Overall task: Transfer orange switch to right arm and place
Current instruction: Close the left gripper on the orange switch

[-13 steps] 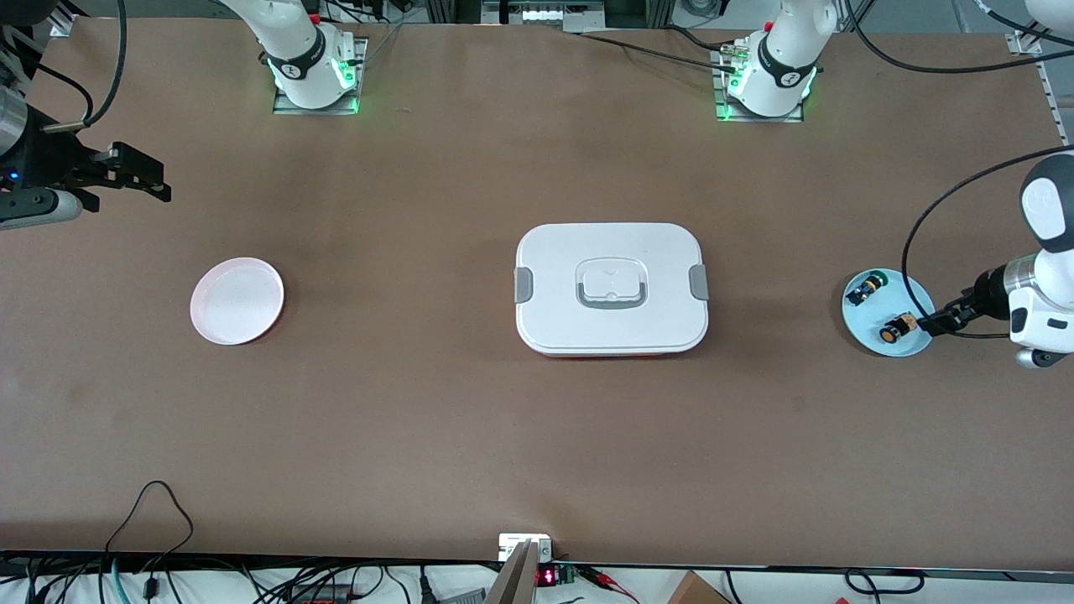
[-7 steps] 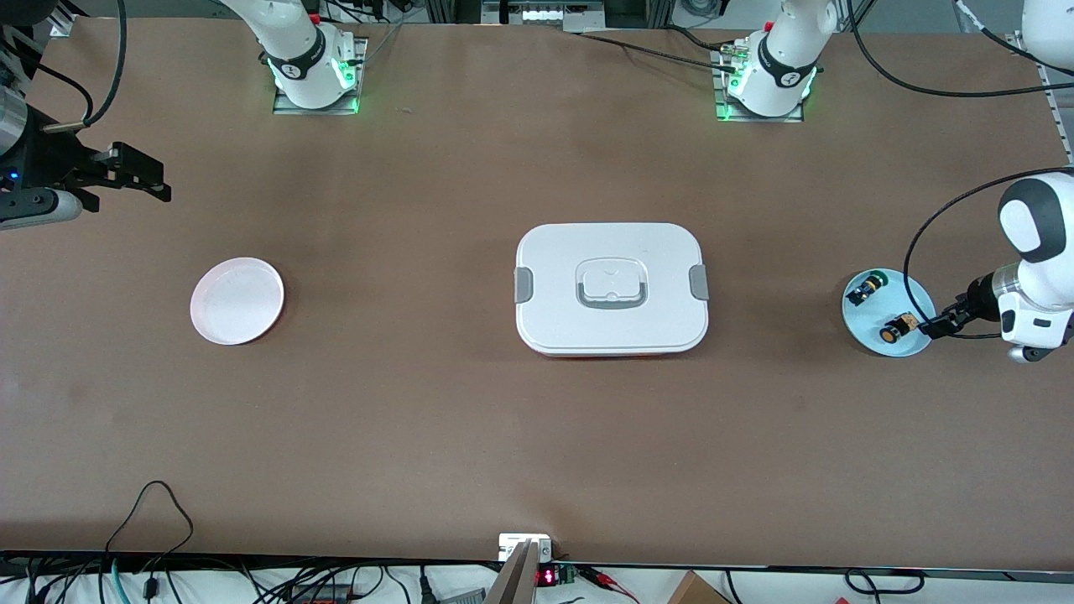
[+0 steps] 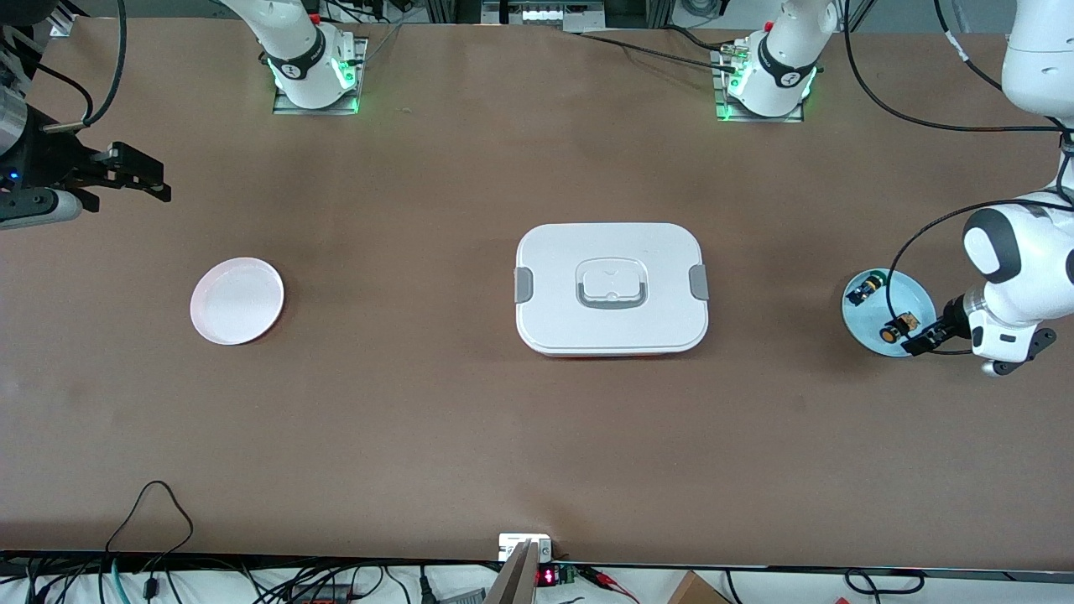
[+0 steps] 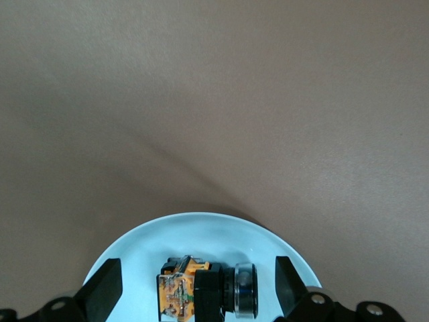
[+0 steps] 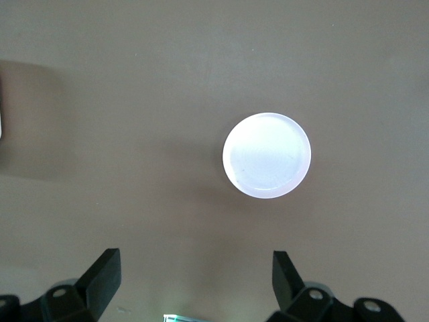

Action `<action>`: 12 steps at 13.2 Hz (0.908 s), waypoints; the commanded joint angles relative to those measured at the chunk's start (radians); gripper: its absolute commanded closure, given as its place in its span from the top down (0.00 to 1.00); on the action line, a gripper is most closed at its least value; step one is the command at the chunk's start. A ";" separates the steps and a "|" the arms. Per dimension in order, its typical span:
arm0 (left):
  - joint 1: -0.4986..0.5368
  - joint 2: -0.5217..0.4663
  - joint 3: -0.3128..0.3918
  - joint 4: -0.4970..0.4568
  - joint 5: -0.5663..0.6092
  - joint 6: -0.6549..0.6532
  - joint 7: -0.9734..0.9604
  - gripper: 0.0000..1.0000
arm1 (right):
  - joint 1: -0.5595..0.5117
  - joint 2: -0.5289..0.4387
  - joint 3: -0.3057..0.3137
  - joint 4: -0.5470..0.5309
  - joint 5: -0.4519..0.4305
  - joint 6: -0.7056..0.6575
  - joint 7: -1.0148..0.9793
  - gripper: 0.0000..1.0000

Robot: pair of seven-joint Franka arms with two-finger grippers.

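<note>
Front view: a white lidded box [image 3: 611, 288] sits mid-bench [image 3: 470, 436], with a white plate [image 3: 237, 300] toward the right arm's end and a pale blue plate [image 3: 914, 295] toward the left arm's end, well apart from one another. Broad bare bench lies between them and along the camera's edge. On the blue plate lie the orange switch [image 3: 895, 328] and, farther from the camera, a green switch [image 3: 865, 288], apart from each other. The left gripper [image 3: 916, 339] is at the blue plate's rim, right at the orange switch. The right gripper [image 3: 138, 176] waits over bare bench near the right arm's end.

Left wrist view: the fingers [image 4: 104, 292] are spread, the orange switch [image 4: 208, 292] lying on its side between them, touching neither; bare bench surrounds the plate [image 4: 221, 235].

Right wrist view: the fingers [image 5: 102, 275] are spread with nothing between; the white plate [image 5: 267, 155] lies alone on bare bench.
</note>
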 commanded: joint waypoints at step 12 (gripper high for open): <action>0.006 0.002 -0.012 -0.060 0.000 0.032 0.001 0.99 | -0.009 0.002 0.005 0.014 0.011 -0.011 -0.002 1.00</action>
